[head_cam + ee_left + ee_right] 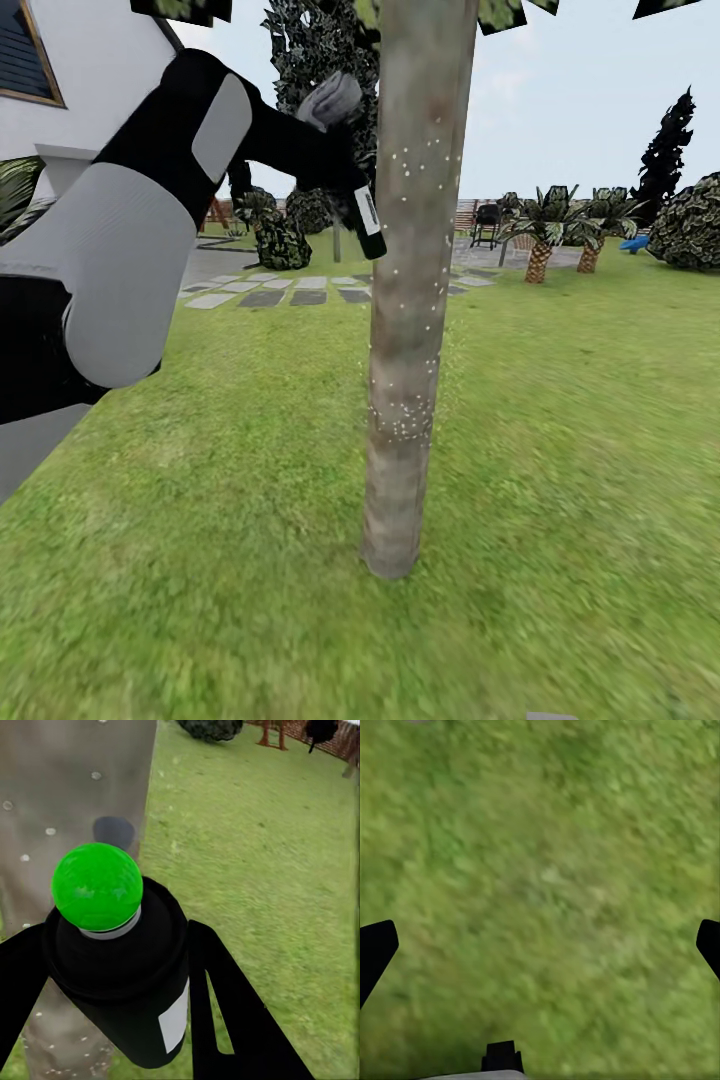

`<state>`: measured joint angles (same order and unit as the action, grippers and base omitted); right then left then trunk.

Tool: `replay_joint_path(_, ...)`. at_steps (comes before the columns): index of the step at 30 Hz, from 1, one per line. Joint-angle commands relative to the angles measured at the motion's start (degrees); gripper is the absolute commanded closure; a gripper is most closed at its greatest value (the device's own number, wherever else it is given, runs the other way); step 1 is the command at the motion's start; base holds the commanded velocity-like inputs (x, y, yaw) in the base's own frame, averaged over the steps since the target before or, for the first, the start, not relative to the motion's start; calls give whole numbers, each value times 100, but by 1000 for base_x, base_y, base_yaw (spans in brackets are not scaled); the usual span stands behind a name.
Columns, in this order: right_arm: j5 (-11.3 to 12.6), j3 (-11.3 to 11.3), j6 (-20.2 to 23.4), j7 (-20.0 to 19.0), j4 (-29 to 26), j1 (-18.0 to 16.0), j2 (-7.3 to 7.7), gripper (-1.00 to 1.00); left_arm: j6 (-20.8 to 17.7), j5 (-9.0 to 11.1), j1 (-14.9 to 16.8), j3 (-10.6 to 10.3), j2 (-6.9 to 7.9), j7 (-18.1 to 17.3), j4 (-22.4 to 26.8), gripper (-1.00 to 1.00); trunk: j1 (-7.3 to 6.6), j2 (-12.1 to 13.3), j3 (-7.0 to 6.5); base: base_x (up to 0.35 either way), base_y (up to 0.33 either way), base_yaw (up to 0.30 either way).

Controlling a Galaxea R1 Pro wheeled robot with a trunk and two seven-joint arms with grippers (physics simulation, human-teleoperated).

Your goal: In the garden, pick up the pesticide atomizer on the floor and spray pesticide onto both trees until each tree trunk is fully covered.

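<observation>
Left arm looms close, its gripper pinching the pesticide atomizer, bottle tilted, just left of the tree trunk (white droplets already speckle the bark). The trunk runs vertical, so the nozzle likely sweeps along it. Right gripper hangs spread over lawn.

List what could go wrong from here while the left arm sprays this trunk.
1. Coverage may stay patchy: the white specks on the tree trunk are sparse, and the side facing away cannot be seen.
2. The pesticide atomizer in the left gripper sits very near the bark; a small arm swing could knock it against the trunk and loosen the grip.
3. The right gripper hangs open over lawn, so it probably could not catch a slip.
</observation>
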<state>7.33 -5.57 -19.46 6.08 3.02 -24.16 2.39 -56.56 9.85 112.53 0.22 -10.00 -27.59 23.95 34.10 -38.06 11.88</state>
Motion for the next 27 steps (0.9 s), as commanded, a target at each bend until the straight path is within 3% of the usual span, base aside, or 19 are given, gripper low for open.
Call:
replay_joint_path(1, 58, -50, -40, -1, 23, -10, -2, -100, -30, 80, 6, 7, 0, 17, -71, 100, 1, -8, 9, 0, 0, 0)
replay_joint_path(6, 58, -50, -40, -1, 23, -10, -2, -100, 11, 144, 6, 29, 0, 39, -836, 100, 1, -8, 9, 0, 0, 0)
replay_joint_path(12, 58, -50, -40, -1, 23, -10, -2, -100, 27, 143, 6, 36, 0, 35, -1116, 100, 1, -8, 9, 0, 0, 0)
replay_joint_path(17, 58, -50, -40, -1, 23, -10, -2, -100, 146, 120, 6, 15, 0, 35, -1709, 100, 1, -8, 9, 0, 0, 0)
replay_joint_path(22, 58, -50, -40, -1, 23, -10, -2, -100, 400, 114, 6, 6, 0, 26, -2001, 100, 1, -8, 9, 0, 0, 0)
replay_joint_path(25, 58, -50, -40, -1, 24, -10, -2, -100, 960, 109, 6, -19, 0, 58, -2007, 100, 1, -8, 9, 0, 0, 0)
replay_joint_path(27, 58, -48, -40, -1, 23, -10, -2, -100, 1101, 64, 6, -57, 0, 63, -1958, 100, 1, -8, 9, 0, 0, 0)
